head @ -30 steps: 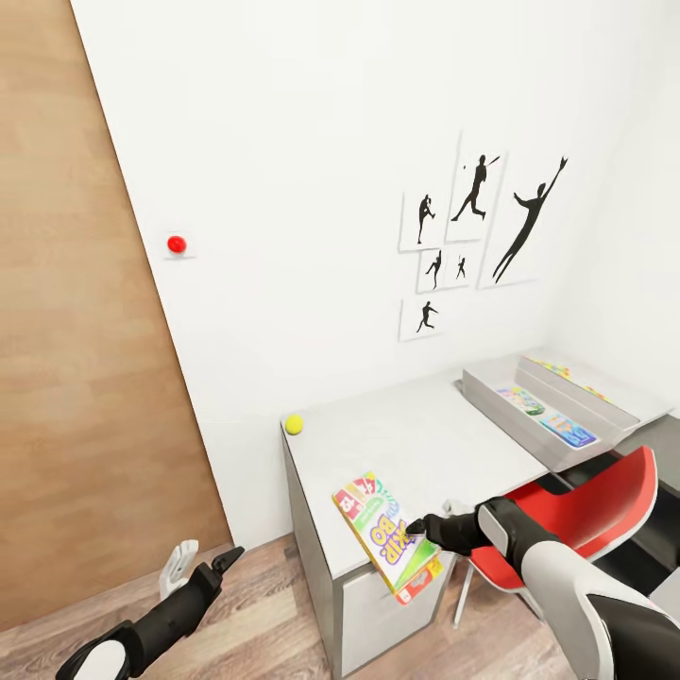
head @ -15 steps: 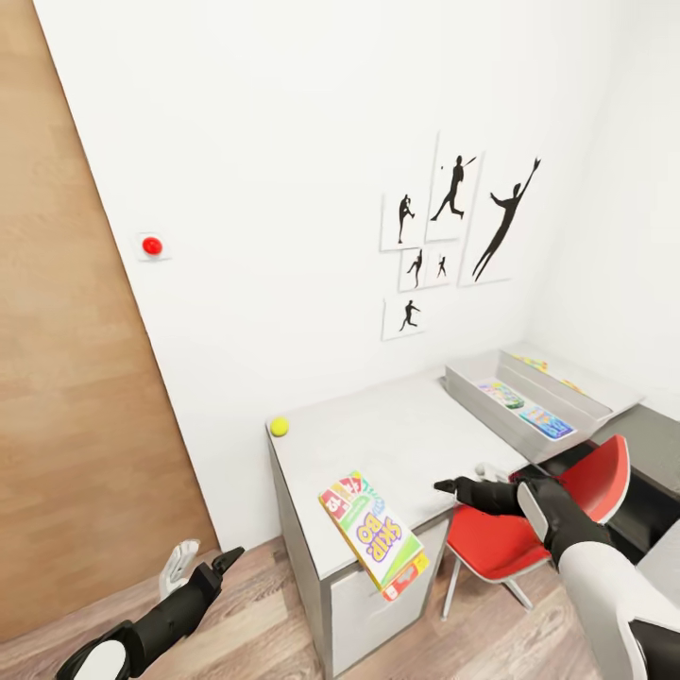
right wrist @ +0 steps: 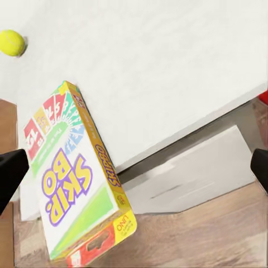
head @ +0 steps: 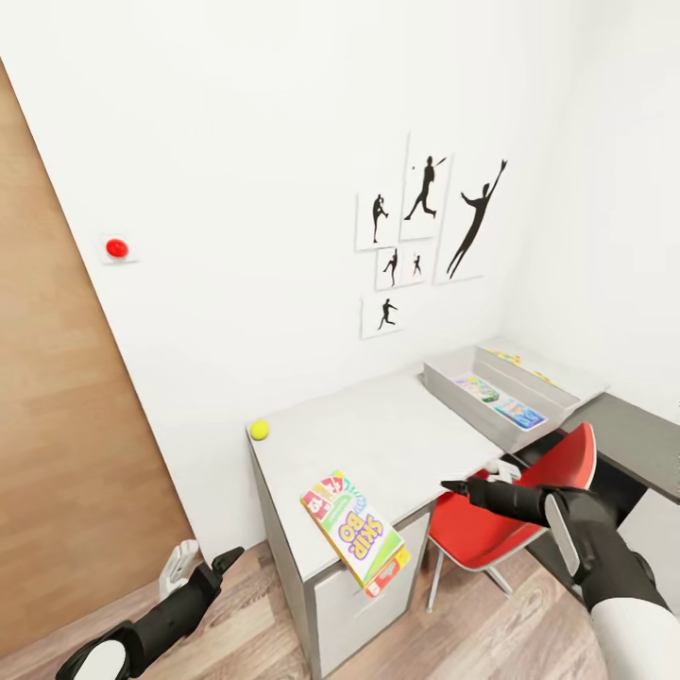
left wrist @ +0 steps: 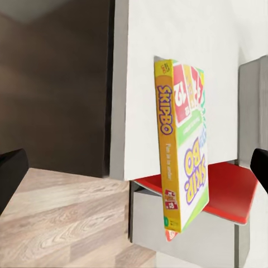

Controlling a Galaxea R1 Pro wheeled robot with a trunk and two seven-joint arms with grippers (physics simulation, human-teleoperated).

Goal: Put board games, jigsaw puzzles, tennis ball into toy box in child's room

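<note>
Skip-Bo board game (head: 354, 532) lower centre on bench (head: 397, 434), one end overhanging front edge, long axis running down-right. Right gripper (head: 451, 487) nearer, just right of box, jaws parted, empty. Left gripper (head: 203, 564) lower left, likewise open.

Bare table (head: 397, 434) between Skip-Bo box (head: 354, 529) and toy box (head: 472, 408); red chair (head: 515, 501) crowds its front.

Head cam: high, angled down at the bench (head: 397, 434) corner and wall. Both wrist cams sit close, facing the Skip-Bo box (left wrist: 181, 151) overhanging the bench's near edge, which all three views share.
</note>
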